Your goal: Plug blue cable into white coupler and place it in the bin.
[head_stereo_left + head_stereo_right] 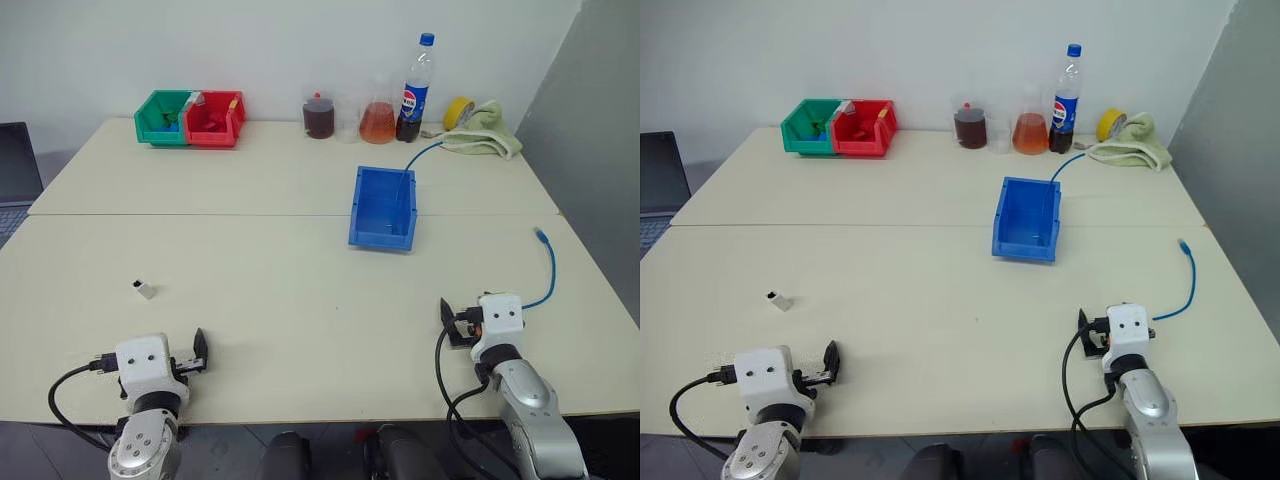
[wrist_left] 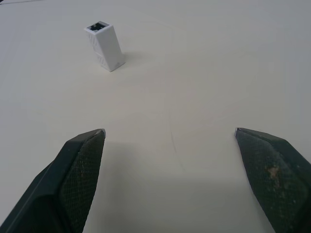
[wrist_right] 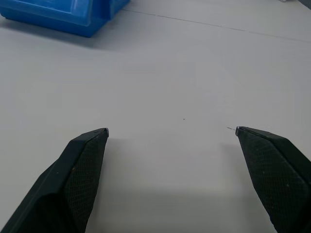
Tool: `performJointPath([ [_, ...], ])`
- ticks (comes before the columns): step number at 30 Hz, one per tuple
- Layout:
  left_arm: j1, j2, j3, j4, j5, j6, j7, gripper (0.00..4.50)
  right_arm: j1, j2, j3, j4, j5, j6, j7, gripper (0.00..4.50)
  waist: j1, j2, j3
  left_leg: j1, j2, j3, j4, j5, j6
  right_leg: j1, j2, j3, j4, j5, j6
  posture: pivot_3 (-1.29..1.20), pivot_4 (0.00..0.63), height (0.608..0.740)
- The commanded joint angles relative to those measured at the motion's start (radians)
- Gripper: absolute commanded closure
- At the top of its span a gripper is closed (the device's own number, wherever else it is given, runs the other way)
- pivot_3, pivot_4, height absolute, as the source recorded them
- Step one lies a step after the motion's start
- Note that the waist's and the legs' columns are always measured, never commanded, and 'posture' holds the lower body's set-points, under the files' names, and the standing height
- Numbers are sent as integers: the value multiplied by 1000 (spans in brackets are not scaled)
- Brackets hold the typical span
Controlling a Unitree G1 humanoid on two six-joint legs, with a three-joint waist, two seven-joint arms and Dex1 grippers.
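Left gripper (image 2: 170,133) level, wide open, white coupler (image 2: 105,46) ahead, untouched

White wrist housings, silver forearms, black cables, textured black fingers (image 2: 73,179).

You can't follow the blue cable (image 1: 548,268) along its whole run: its near stretch slips behind the right wrist housing at lower right. A second stretch at upper centre drops into the bin (image 1: 356,215), its end hidden. The laptop (image 1: 18,165) is cut by the left edge. The contents of the green bin (image 1: 160,117) and red bin (image 1: 212,119) are too small to make out.
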Motion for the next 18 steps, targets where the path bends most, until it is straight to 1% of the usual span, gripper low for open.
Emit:
performJointPath([
  [1,11,-6,0,-40,18,-12,13,0,-11,0,-13,-32,-2,-2,-5,33,0,0,0,0,0,0,0,0,0,0,0,0,0,0,0,0,150,740],
  [18,11,-20,1,-46,9,-21,15,0,-32,-4,-11,-12,-8,-4,2,33,0,0,0,-1,0,0,0,0,0,0,1,0,0,0,0,0,150,740],
])
